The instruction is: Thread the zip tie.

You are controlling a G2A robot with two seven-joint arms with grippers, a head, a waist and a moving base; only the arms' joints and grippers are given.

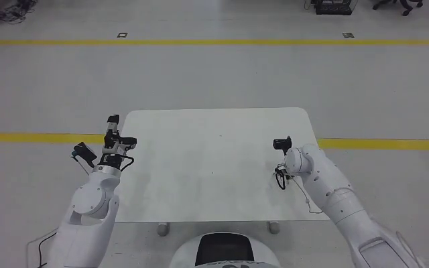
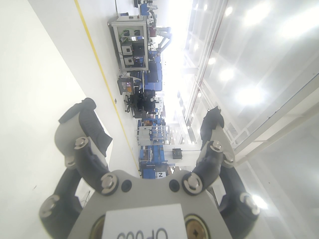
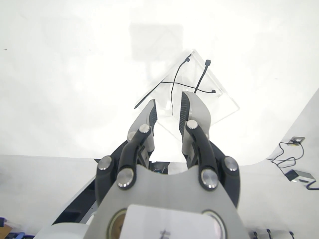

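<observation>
Several black zip ties (image 3: 201, 77) lie crossed in a clear shallow tray (image 3: 225, 100) on the white table (image 1: 214, 167). My right gripper (image 3: 168, 98) hovers over the near part of the tray, open with a moderate gap and nothing between its fingers. One tie's strap (image 3: 172, 95) shows through that gap, lying on the tray beyond. In the top view the right gripper (image 1: 282, 143) is over the table's right side. My left gripper (image 1: 120, 132) is at the table's left edge. It is tilted upward toward the hall, wide open and empty (image 2: 150, 105).
The table's rounded corner (image 3: 269, 159) lies close beside the right arm. A small box with a cable (image 3: 296, 175) sits on the floor past it. Yellow floor lines (image 1: 214, 42) run behind the table, and the table's middle is bare.
</observation>
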